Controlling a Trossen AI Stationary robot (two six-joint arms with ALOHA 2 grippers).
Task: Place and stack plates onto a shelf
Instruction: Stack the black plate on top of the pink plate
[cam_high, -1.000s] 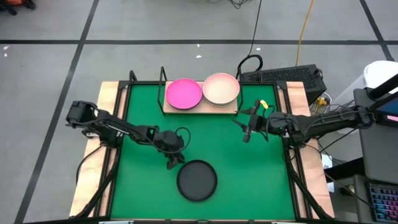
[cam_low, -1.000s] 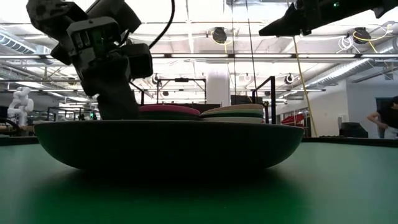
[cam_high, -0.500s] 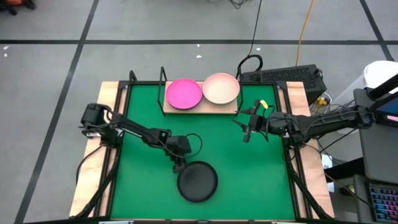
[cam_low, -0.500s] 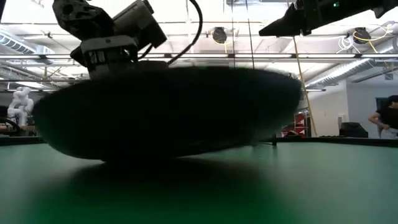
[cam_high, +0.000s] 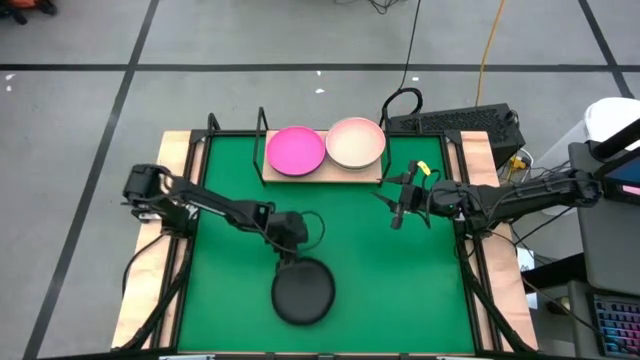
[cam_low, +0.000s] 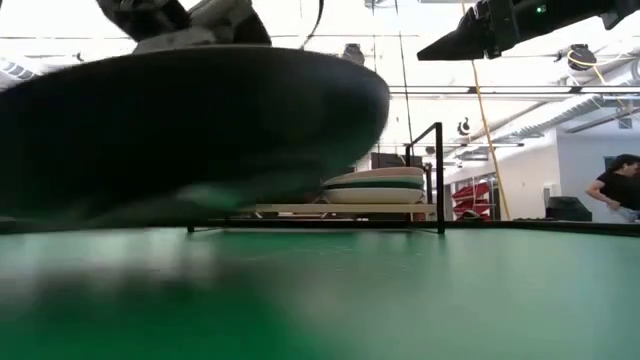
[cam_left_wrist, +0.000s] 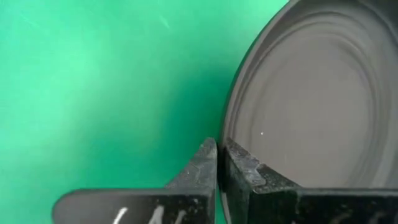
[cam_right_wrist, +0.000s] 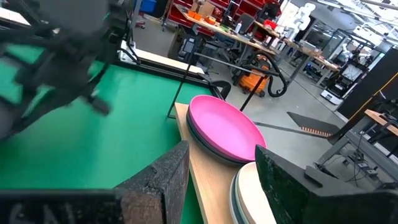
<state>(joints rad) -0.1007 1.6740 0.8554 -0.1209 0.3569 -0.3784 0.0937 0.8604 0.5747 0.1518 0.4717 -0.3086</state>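
A black plate (cam_high: 302, 292) hangs low over the green mat (cam_high: 230, 200) near the table's front, and my left gripper (cam_high: 291, 263) is shut on its far rim. In the low view the black plate (cam_low: 190, 130) is blurred, tilted and off the mat. On the light-wood shelf (cam_high: 272, 175) at the far edge stand two stacks, one topped by a magenta plate (cam_high: 296, 150), the other by a light pink plate (cam_high: 356, 142). My right gripper (cam_high: 396, 212) hovers open, right of centre, in front of the shelf, holding nothing. My left gripper pinches the black plate's rim (cam_left_wrist: 229, 127) at the plate's far edge, one finger (cam_left_wrist: 245, 168) over the plate's inner face and the other (cam_left_wrist: 199, 165) on its outside. The fingers slant down from the far left. The plate hangs tilted, clear of the mat.
Thin black wire uprights (cam_high: 262, 125) frame the shelf board. In the right wrist view the magenta plate (cam_right_wrist: 227, 130) lies on darker plates. A keyboard (cam_high: 455, 122) lies to the right of the table's near right corner. A person (cam_low: 615, 185) stands far off in the room.
My left gripper has gone down toward the black plate's far rim and taken hold of it. The plate has left the mat: it has risen, tipped, and shifted a little toward the table's left edge. My right arm has kept still.
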